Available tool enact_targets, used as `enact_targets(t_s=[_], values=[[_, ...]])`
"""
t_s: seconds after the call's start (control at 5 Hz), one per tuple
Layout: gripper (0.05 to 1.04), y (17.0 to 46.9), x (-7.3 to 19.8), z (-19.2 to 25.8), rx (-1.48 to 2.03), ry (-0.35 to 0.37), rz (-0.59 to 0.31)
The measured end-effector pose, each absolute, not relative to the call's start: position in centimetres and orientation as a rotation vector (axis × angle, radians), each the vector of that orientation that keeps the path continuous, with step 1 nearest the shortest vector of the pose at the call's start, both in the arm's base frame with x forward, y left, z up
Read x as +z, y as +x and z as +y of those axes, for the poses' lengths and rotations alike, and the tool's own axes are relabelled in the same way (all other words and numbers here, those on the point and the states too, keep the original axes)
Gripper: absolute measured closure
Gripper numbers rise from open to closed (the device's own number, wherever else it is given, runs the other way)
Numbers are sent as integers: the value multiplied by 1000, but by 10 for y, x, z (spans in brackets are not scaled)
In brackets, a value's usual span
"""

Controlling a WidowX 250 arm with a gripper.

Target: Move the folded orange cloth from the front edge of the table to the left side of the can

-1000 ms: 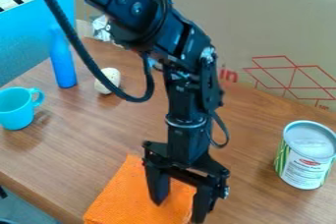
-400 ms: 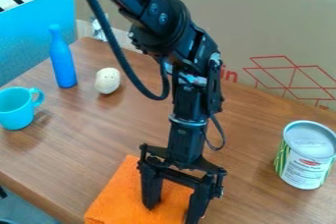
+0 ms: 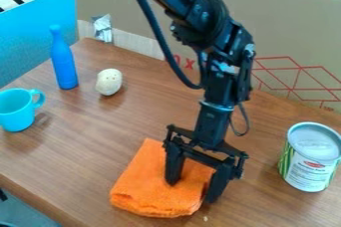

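Orange cloth [image 3: 150, 186] lies on the counter [image 3: 86, 146] in the lower middle of my camera view, folded into a thick, roughly rectangular pad with rounded, rumpled corners at its near end. I have the black gripper [image 3: 192, 191] hanging over it, pointing down at a slight tilt, with the arm coming in from the top edge. Its fingers [image 3: 174, 166] are spread wide apart: one comes down over the middle of the cloth, and the other reaches down at its right-hand edge. Orange fabric shows between them, and I can't make out any of it pinched up. A tiny pale speck [image 3: 205, 218] sits on the wood just beside the cloth's near right corner.

Off to the right, well apart from the cloth, I see a can [image 3: 309, 164] standing upright, with a pale top, a metal rim and a white and green label. Over at the left there's a light blue mug [image 3: 16, 114], upright, its handle turned toward the middle of the counter. Beyond it stands a blue bottle [image 3: 64, 64] with a narrow neck, and near that rests a pale, egg-shaped object [image 3: 108, 82] with small dark marks. A large cardboard sheet [image 3: 286, 27] with red line printing rises along the back, and a bright blue panel [image 3: 27, 37] borders the left side.
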State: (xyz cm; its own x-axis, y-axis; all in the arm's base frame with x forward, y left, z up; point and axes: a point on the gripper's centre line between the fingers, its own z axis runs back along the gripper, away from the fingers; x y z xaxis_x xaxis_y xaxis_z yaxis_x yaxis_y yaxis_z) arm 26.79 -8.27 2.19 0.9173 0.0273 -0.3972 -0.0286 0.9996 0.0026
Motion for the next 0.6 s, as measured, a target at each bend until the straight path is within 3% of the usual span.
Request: enact_targets(t_s=[0.2, 0.6], values=[[83, 288, 26, -97, -19, -1, 343], [83, 345, 41, -100, -92, -101, 123]])
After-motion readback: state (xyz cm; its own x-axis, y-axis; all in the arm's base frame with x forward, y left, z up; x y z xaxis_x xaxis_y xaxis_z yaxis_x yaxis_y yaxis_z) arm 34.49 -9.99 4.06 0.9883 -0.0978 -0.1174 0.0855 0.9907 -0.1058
